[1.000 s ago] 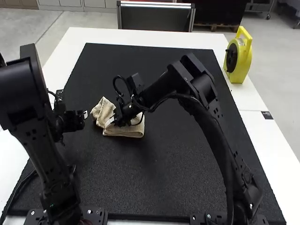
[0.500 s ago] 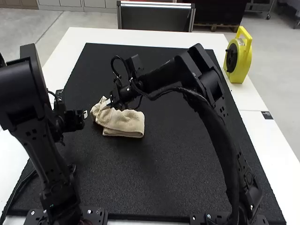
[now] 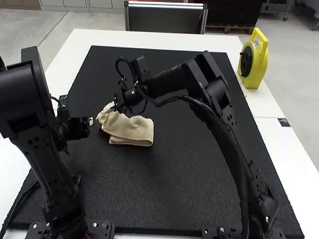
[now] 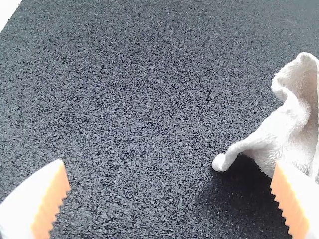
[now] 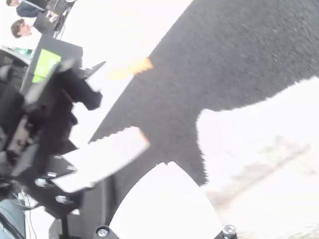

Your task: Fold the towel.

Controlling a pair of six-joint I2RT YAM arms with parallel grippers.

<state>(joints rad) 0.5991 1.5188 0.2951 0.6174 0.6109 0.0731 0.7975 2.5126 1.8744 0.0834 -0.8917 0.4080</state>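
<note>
On the black mat lies the beige towel point(image 3: 133, 130), folded in layers towards its right end and rumpled at its far left. My left gripper point(image 3: 90, 121) stands just left of it, apart from the cloth. My right gripper point(image 3: 111, 106) is at the towel's far left corner, its fingers together; whether it touches the cloth I cannot tell. In the left wrist view, my left gripper point(image 4: 172, 181) is open, with a raised towel corner point(image 4: 289, 129) near one finger. The right wrist view has my right gripper point(image 5: 168, 164) shut beside the pale towel point(image 5: 264, 154).
A yellow reel-like object point(image 3: 254, 59) stands on the white table point(image 3: 276, 107) at the far right. The black mat point(image 3: 169, 184) spreads around the towel. My left gripper's ribbed finger point(image 5: 107, 154) is close by in the right wrist view.
My right gripper has moved from over the towel's middle to its far left corner, uncovering more of the cloth. The left arm has stayed still, and the towel lies nearly the same.
</note>
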